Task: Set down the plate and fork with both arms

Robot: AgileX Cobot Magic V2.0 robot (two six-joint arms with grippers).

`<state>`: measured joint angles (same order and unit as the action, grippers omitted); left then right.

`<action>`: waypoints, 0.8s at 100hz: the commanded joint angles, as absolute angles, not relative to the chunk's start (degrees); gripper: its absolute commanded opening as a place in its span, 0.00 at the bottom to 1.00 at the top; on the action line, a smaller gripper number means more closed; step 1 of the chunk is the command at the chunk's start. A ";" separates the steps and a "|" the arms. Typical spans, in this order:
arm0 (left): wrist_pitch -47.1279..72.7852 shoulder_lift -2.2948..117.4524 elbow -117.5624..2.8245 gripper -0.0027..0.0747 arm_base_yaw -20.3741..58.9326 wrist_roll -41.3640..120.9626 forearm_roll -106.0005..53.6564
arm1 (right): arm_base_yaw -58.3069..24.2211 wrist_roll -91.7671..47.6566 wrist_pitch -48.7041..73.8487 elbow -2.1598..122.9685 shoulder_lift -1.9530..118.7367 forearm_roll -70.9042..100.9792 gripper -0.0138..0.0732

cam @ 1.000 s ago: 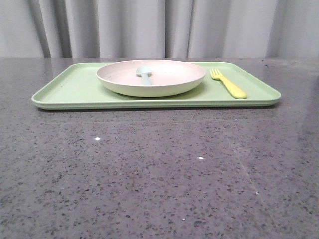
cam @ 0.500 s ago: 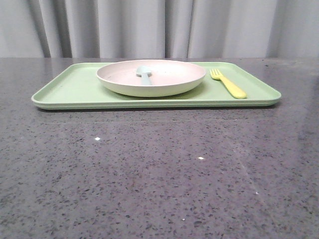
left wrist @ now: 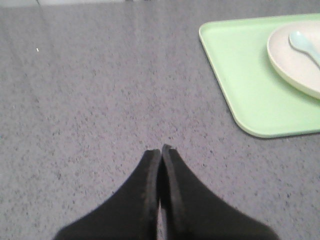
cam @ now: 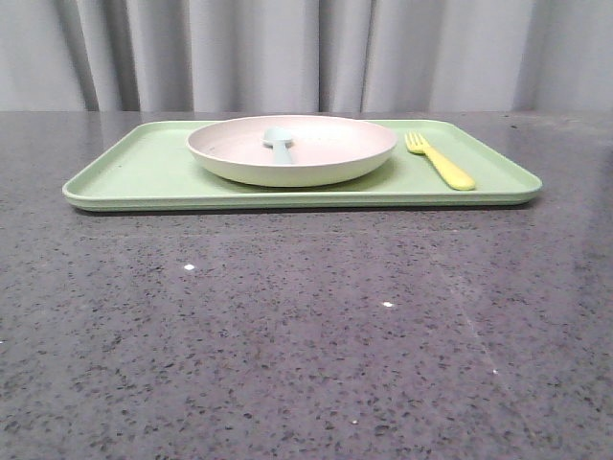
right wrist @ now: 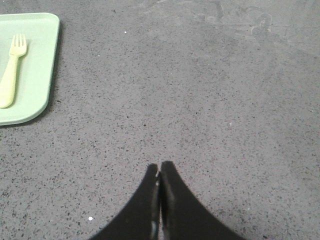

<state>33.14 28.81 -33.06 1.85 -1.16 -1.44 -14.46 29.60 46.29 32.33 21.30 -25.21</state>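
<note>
Plate (cam: 291, 153) and fork (cam: 439, 161) on tray (cam: 134, 172), far from end effectors

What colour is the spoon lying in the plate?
Pale blue. The spoon rests inside the cream-pink plate; the front view shows it best.

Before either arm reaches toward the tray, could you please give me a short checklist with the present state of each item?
1. Left pincer empty, over bare table: ok.
2. Right pincer empty, over bare table: ok.
3. Pincers open for grasping: not ok, both shut.
4. Fork lying free on the tray, apart from the plate: ok.
5. Plate empty: not ok, a spoon lies in it.
</note>
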 commanded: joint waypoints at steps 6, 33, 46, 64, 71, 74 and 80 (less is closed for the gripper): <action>19.98 26.79 -30.31 0.01 1.82 -1.86 -0.90 | -14.15 29.59 42.38 33.70 21.64 -26.87 0.02; 10.51 14.18 -16.71 0.01 1.82 -1.86 0.00 | -14.15 29.59 42.38 33.70 21.64 -26.87 0.02; 9.97 6.71 -10.53 0.01 1.82 -1.86 0.00 | -14.15 29.59 42.38 33.70 21.64 -26.87 0.02; 9.97 -2.22 -4.59 0.01 1.82 -1.86 0.00 | -14.15 29.59 42.38 33.70 21.64 -26.87 0.02; 8.58 -1.80 -3.32 0.01 1.79 -1.86 0.00 | -14.15 29.59 42.43 33.70 21.73 -26.87 0.02; 8.03 -1.80 -2.89 0.01 1.79 -1.86 0.00 | -14.15 29.59 42.43 33.70 21.73 -26.87 0.02; 5.98 -1.80 -1.76 0.01 1.79 -1.86 0.00 | -14.15 29.59 42.51 33.70 21.73 -26.87 0.02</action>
